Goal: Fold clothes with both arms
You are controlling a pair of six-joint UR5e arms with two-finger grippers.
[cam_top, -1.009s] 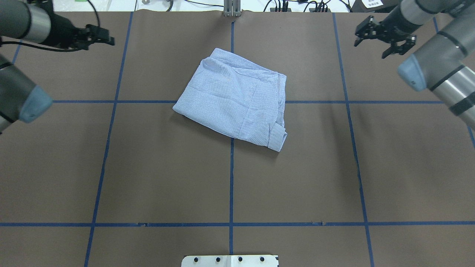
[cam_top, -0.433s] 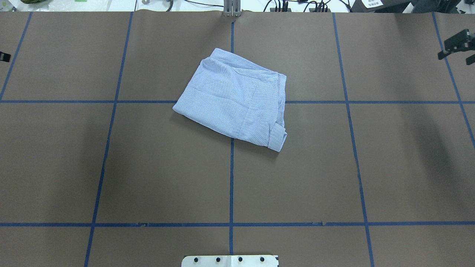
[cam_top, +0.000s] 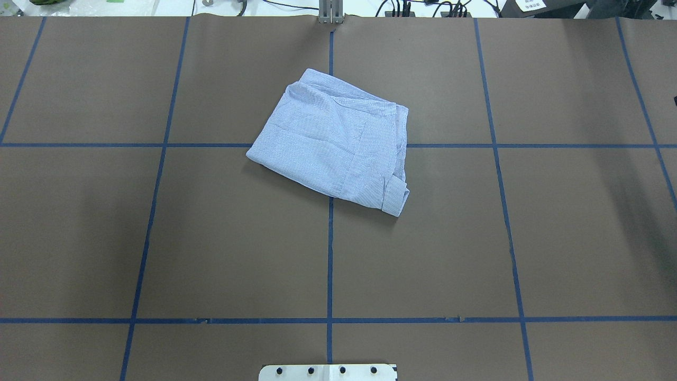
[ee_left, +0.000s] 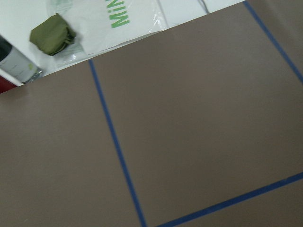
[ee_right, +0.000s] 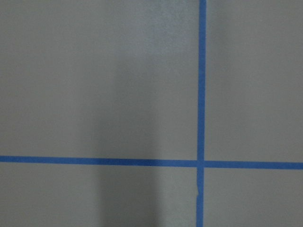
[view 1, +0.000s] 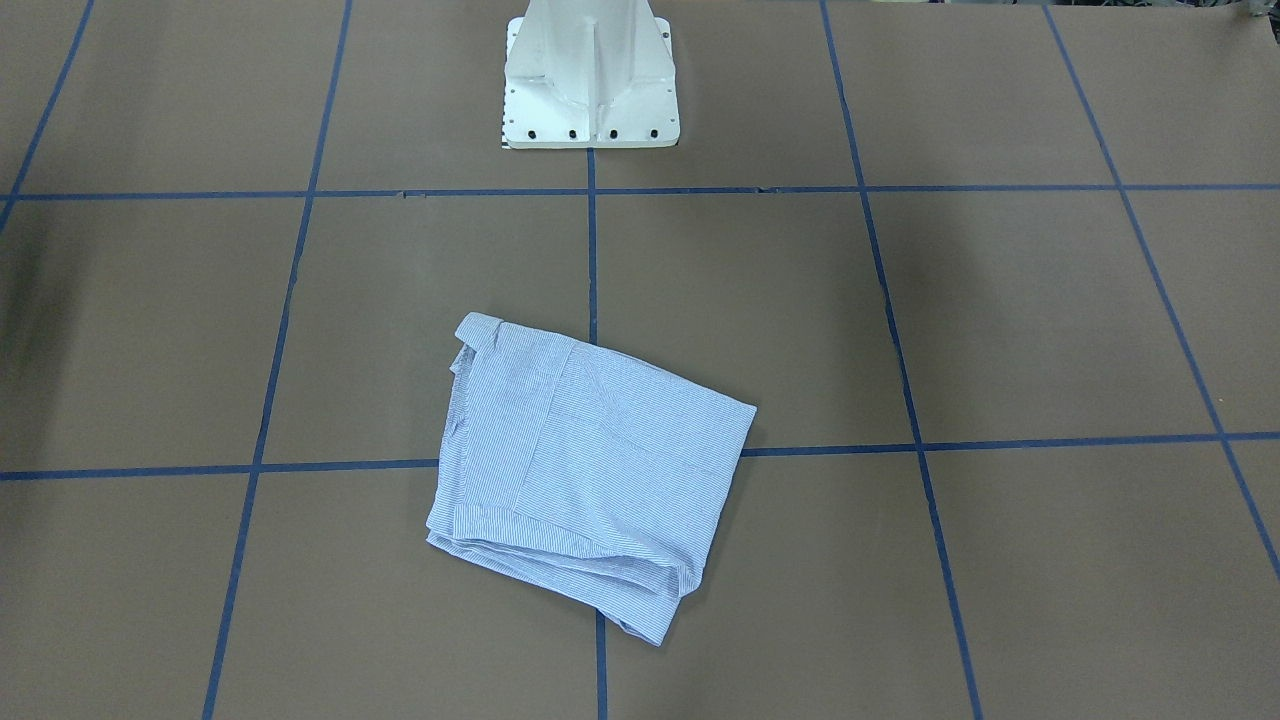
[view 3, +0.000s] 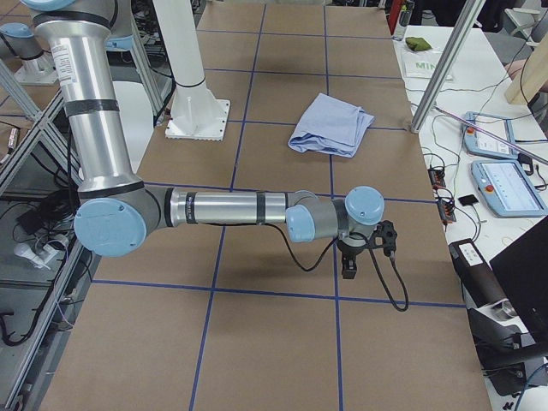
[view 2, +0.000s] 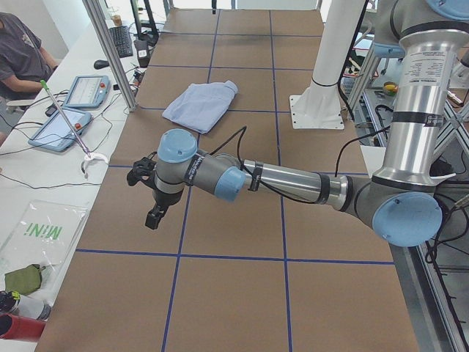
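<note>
Shirt (cam_top: 330,145) lies folded, well ahead of the base (cam_top: 328,372). Judged soft, light, limp; layers may slip: take a doubled edge. Jaws of left arm (view 2: 293,182) and right arm (view 3: 223,208): wide open.

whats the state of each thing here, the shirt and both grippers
light blue striped fabric shirt, folded into a compact bundle, lying on the brown table, nothing touching it
left black two-finger gripper, above the table near its end, far from the shirt; jaws open
right black two-finger gripper, above the opposite end; jaws open
</note>
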